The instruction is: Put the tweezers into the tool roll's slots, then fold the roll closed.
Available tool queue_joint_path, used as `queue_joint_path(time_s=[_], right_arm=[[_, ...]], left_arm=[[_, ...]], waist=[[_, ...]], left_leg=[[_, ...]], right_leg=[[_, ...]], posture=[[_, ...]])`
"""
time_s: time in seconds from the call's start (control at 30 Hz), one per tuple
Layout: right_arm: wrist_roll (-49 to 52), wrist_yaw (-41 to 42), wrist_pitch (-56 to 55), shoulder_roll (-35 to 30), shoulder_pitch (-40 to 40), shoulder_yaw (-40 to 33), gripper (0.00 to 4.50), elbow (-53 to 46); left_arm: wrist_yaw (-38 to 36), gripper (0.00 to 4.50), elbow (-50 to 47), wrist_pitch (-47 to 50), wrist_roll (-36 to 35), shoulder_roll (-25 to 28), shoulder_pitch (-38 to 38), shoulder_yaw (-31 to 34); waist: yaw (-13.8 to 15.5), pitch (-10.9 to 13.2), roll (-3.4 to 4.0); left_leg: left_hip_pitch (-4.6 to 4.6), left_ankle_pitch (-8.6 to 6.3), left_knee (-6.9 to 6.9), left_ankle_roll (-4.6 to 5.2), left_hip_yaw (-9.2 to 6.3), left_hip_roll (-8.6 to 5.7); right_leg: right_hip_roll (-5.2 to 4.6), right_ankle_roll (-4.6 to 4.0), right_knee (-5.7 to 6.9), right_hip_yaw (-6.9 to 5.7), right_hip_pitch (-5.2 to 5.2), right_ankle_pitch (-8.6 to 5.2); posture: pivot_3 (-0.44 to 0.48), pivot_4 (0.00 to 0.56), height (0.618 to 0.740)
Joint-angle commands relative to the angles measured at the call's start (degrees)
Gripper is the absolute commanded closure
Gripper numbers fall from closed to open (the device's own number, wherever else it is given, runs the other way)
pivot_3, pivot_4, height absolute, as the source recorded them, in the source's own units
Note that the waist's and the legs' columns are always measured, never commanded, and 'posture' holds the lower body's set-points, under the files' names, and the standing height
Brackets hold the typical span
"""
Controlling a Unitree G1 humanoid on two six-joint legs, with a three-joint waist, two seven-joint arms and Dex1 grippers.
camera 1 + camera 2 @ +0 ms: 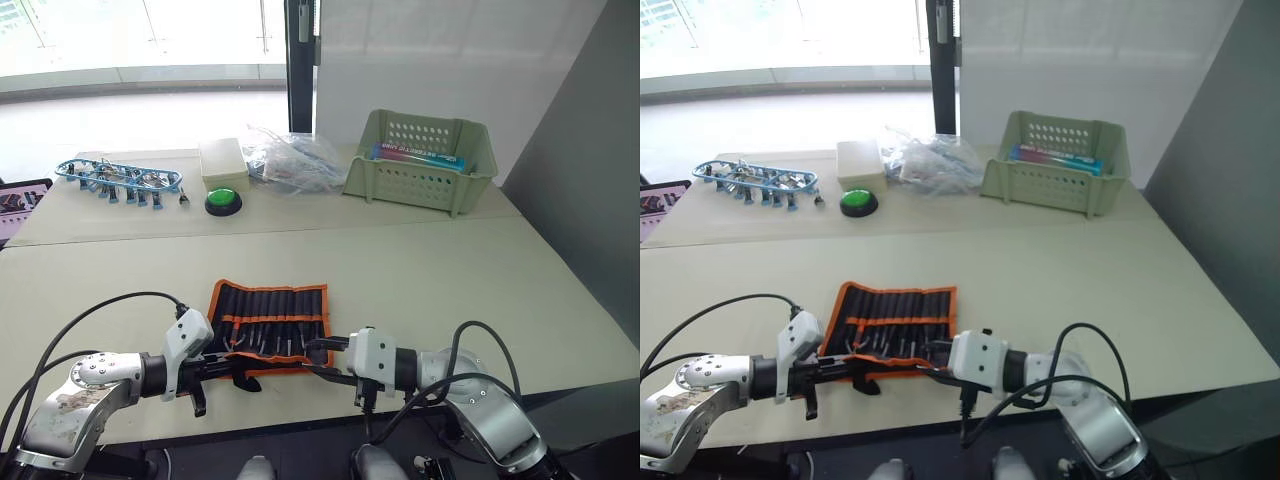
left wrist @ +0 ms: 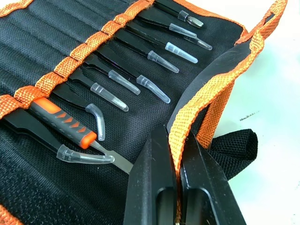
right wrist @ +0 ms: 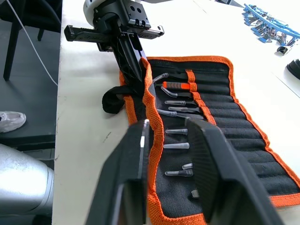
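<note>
Both claws at the near hem, fold about to start.
Low in the frame's centre, the tool roll (image 1: 268,326) lies open, tweezers (image 2: 140,70) slotted; left claw (image 2: 178,161) pinches the orange hem, right claw (image 3: 171,154) gapes around it. Uneven lifting could slip the hem or spill tweezers.

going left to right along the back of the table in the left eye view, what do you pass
blue-framed clothes hanger with clips → cream box with the green button in front of it → clear plastic bags → pale green basket
</note>
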Motion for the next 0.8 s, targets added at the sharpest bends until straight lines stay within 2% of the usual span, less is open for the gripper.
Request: queue_joint_path(time_s=[0.03, 0.4, 0.63, 0.8], right_arm=[[0.1, 0.2, -1.7, 1.6, -1.7, 2.2, 4.50, -1.0], [-5.0, -0.2, -4.9, 3.8, -5.9, 7.7, 4.50, 6.5], [-8.8, -4.0, -4.2, 6.4, -7.5, 7.4, 4.50, 13.3], [-9.8, -6.9, -0.6, 9.0, -9.3, 6.0, 4.50, 18.5]], left_arm=[[0.5, 3.63, -1.4, -1.1, 0.1, 0.4, -0.3, 1.5], [1.0, 0.02, -1.8, -1.9, 0.1, 0.4, -0.2, 2.0], [1.2, 0.02, -2.1, -3.2, -0.3, 0.4, 0.2, 3.8], [-0.9, 0.02, -3.8, -3.9, -2.5, 1.3, 3.8, 8.8]], waist=[[0.0, 0.0, 0.00], [0.0, 0.0, 0.01], [0.0, 0.0, 0.00], [-0.4, 0.0, 0.01]], left_leg=[[0.00, 0.00, 0.00, 0.00, 0.00, 0.00], [0.00, 0.00, -0.01, 0.00, 0.00, 0.00], [-0.02, 0.00, -0.01, 0.00, 0.00, 0.00], [-0.02, 0.00, -0.05, 0.00, 0.00, 0.01]], right_leg=[[0.00, -0.02, 0.00, 0.00, -0.01, -0.01], [0.00, 0.02, -0.01, -0.01, -0.01, 0.02], [0.00, 0.03, -0.01, -0.01, -0.03, 0.02], [0.01, 0.02, -0.01, -0.01, -0.06, 0.02]], posture=[[0.000, 0.150, 0.736], [0.000, 0.150, 0.736], [0.000, 0.150, 0.736], [0.000, 0.150, 0.736]])
